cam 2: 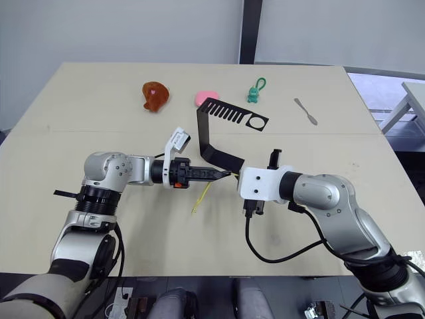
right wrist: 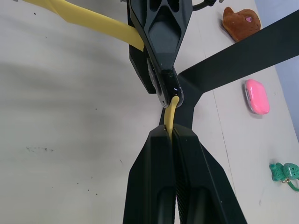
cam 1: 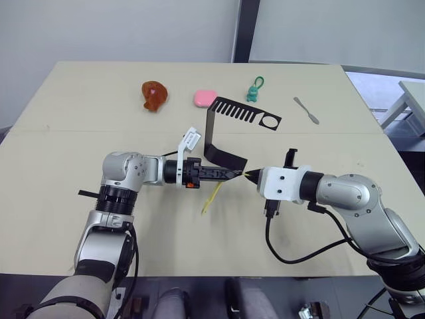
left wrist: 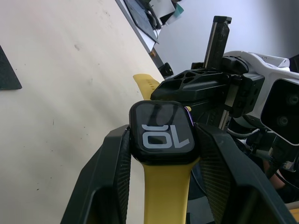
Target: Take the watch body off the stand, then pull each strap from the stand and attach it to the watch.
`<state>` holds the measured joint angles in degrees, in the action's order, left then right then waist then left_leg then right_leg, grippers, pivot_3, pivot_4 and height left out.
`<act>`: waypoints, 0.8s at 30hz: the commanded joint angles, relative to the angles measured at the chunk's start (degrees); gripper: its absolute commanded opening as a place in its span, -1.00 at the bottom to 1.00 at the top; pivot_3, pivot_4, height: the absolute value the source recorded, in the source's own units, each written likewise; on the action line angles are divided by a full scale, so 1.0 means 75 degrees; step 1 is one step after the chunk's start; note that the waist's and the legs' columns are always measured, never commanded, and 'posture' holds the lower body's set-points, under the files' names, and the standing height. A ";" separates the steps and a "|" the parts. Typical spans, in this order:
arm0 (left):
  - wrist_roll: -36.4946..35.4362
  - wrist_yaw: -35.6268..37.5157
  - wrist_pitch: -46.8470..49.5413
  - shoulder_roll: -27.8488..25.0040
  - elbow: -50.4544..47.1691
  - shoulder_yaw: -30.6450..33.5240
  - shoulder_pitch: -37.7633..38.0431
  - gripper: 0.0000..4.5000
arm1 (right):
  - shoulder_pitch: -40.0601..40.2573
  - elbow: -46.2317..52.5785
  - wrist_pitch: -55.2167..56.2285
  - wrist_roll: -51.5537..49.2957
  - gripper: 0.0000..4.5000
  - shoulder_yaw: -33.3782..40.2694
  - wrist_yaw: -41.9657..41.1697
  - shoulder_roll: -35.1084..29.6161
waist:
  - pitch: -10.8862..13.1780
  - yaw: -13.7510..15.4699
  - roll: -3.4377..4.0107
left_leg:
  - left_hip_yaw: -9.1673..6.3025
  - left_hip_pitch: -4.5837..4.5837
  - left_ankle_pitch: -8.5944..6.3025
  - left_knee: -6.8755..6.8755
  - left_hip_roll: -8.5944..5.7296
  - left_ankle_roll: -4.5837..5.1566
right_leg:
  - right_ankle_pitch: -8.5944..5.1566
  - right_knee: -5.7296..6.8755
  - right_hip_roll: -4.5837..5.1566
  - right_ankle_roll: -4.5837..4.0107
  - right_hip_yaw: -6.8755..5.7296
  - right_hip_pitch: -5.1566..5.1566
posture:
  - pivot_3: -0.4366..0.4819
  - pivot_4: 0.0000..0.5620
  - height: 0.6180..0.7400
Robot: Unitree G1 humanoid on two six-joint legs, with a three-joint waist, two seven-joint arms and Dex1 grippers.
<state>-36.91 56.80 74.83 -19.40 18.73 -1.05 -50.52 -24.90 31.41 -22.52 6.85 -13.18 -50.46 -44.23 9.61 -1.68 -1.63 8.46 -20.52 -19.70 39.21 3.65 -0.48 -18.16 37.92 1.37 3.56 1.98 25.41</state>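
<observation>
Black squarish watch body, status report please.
Left gripper shut on black squarish watch body, one yellow strap attached. Right gripper pinching second yellow strap at watch. Nothing blocking.

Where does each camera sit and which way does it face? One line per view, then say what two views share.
Left and right eye views: on the head, looking down over the table; both arms show.
Left wrist view: along the left gripper, clamped on the watch body.
Right wrist view: along the right gripper, pinching a yellow strap.
Shared: both wrist views show the watch body and the opposite gripper.
</observation>
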 commanded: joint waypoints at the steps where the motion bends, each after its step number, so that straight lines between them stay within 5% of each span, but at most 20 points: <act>1: -0.0337 0.0209 -0.0017 0.0168 -0.0343 -0.0076 -0.0214 -0.29 | -0.0220 0.0224 0.0211 -0.0062 -1.00 -0.0070 -0.0070 0.0102 | 0.0000 0.0000 0.0000 | 0.0000 0.0000 0.0000 0.0000 0.0000 0.0000 | 0.0000 0.0000 0.0000 0.0000 0.0000 0.0000 | -0.05 -0.47 1.00; 24: -0.0359 0.0218 -0.0036 0.0197 -0.0399 -0.0075 -0.0226 -0.29 | -0.0239 0.0183 0.0215 -0.0081 -1.00 -0.0065 -0.0064 0.0114 | 0.0000 -0.0001 0.0000 | 0.0000 0.0000 0.0000 0.0000 0.0000 0.0000 | 0.0000 0.0000 0.0000 0.0000 0.0000 0.0000 | -0.05 -0.47 1.00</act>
<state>-36.91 56.80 74.71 -19.38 18.68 -0.96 -50.52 -25.35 31.15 -22.51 6.88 -13.28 -50.47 -44.22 9.61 -1.69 -1.63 8.46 -20.52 -19.70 39.21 3.65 -0.48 -18.16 37.92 1.37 3.56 1.98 25.41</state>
